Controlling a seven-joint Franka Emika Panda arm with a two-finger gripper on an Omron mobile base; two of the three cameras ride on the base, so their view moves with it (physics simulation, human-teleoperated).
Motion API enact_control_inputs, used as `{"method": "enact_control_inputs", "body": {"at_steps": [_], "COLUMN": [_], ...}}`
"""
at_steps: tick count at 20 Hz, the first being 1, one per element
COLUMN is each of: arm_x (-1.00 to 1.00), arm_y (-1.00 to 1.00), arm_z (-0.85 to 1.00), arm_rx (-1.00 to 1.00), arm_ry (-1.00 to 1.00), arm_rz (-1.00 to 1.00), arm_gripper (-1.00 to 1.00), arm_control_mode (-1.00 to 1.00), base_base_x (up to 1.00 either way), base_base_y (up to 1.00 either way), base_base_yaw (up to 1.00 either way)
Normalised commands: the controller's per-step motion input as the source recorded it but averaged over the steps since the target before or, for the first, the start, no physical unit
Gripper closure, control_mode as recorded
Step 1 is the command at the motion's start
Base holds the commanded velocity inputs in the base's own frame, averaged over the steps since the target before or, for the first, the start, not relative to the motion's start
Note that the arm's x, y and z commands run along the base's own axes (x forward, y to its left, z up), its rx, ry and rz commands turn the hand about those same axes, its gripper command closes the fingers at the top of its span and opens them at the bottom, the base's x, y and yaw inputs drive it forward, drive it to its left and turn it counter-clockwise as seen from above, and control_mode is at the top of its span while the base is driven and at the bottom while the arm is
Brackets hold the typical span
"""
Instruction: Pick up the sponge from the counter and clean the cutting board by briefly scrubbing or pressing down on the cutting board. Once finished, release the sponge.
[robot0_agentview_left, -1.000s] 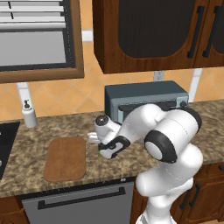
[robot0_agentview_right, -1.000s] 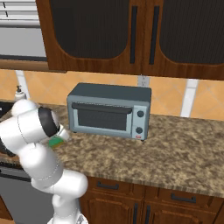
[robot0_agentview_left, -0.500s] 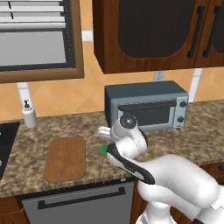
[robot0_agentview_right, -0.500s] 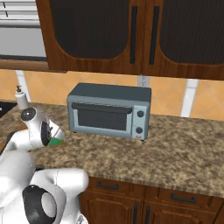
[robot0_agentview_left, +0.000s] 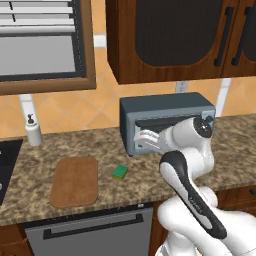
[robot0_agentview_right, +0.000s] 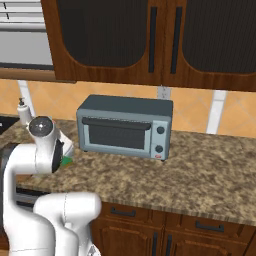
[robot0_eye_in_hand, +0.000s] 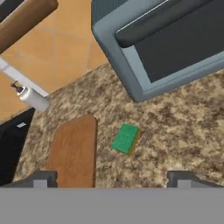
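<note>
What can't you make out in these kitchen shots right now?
- Sponge in the right base view: mostly behind the arm's white elbow.
- Cutting board in the hand view: near end cut off at the bottom.
- Soap bottle label: too small.

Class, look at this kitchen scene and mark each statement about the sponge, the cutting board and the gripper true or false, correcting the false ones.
1. The sponge lies on the cutting board. False: it lies on the counter beside the board, apart from it.
2. The gripper is open and holds nothing. True.
3. A toaster oven stands behind the sponge. True.
4. The toaster oven's door hangs open. False: it is closed.
5. A soap dispenser stands on the cutting board. False: it stands on the counter by the wall.
</note>
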Motion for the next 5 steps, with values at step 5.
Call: {"method": "enact_control_inputs", "body": {"at_steps": [5], "arm_x": [-0.62], "arm_y": [-0.67], "arm_z": [1.0], "arm_rx": [0.21], "arm_ry": [0.0], "arm_rz": [0.05], "arm_gripper": [-1.0], "arm_control_mode": [-1.0], "base_base_x": [0.0], "base_base_y": [0.0], "base_base_yaw": [0.0]}}
